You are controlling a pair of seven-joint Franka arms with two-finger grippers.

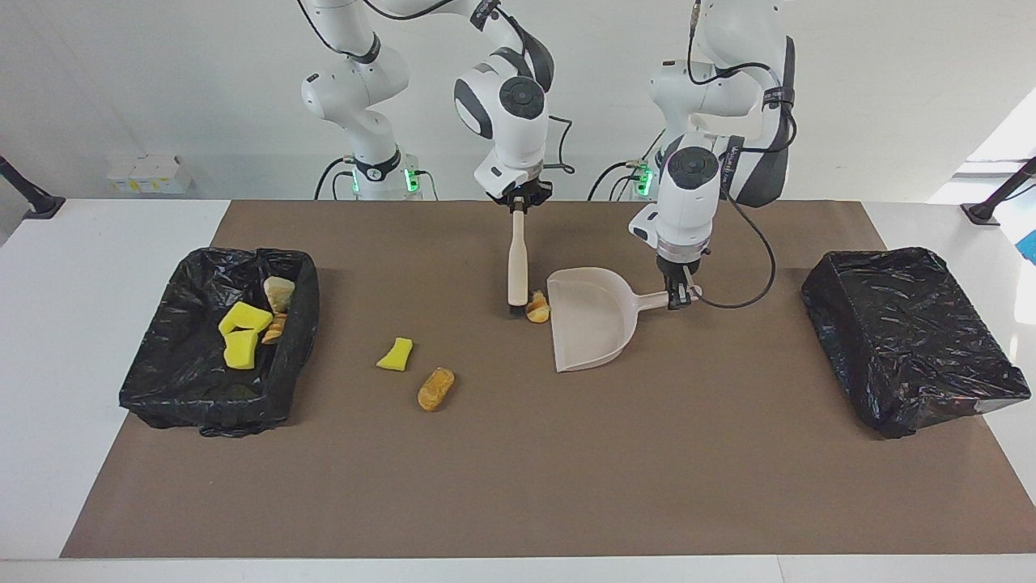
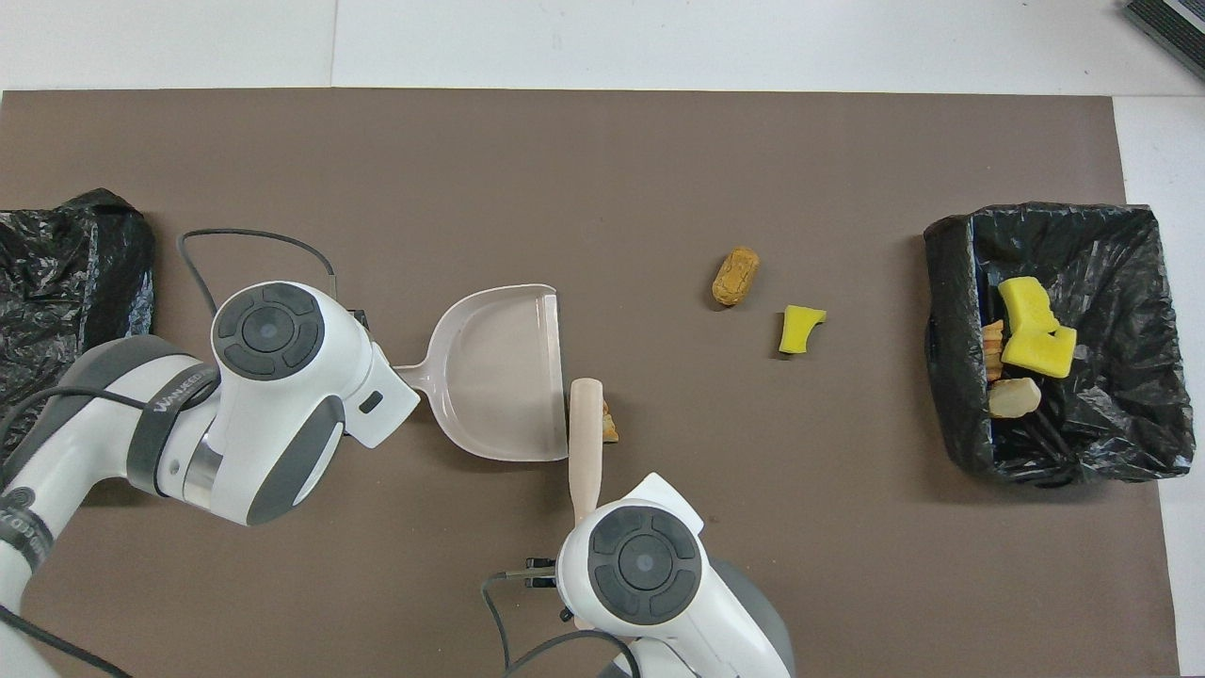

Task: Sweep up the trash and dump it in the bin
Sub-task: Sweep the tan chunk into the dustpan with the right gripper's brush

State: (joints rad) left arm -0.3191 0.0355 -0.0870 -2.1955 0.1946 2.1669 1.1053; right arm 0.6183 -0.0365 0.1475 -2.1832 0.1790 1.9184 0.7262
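Observation:
My right gripper (image 1: 519,202) is shut on the top of a beige brush (image 1: 515,259), which slants low with its dark bristles on the mat. A golden-brown trash piece (image 1: 537,308) lies between the bristles and the lip of the beige dustpan (image 1: 591,324). My left gripper (image 1: 678,296) is shut on the dustpan's handle. In the overhead view the brush (image 2: 586,443) and that piece (image 2: 610,426) sit at the dustpan (image 2: 499,377) mouth. Both grippers are hidden under their wrists there. A yellow sponge chunk (image 1: 395,355) and a brown piece (image 1: 435,389) lie loose toward the right arm's end.
A black-lined bin (image 1: 295,324) at the right arm's end holds yellow sponge and bread scraps (image 1: 241,332). A second black-lined bin (image 1: 910,336) stands at the left arm's end. Everything sits on a brown mat (image 1: 518,486).

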